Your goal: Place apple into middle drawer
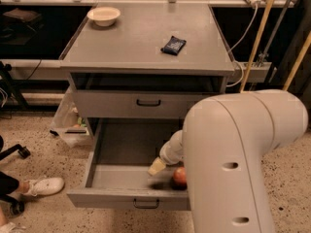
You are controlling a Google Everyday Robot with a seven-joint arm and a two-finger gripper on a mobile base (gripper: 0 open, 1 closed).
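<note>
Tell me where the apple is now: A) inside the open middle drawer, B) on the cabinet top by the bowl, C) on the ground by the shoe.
A: the apple is inside the middle drawer near its front wall, with the gripper just left of it.

apple (180,176) in middle drawer (115,177), front right, pincer (157,167) seemingly just left of it

Red-orange apple (180,176) at front right of open middle drawer (119,177), beside gripper (158,167)
</note>
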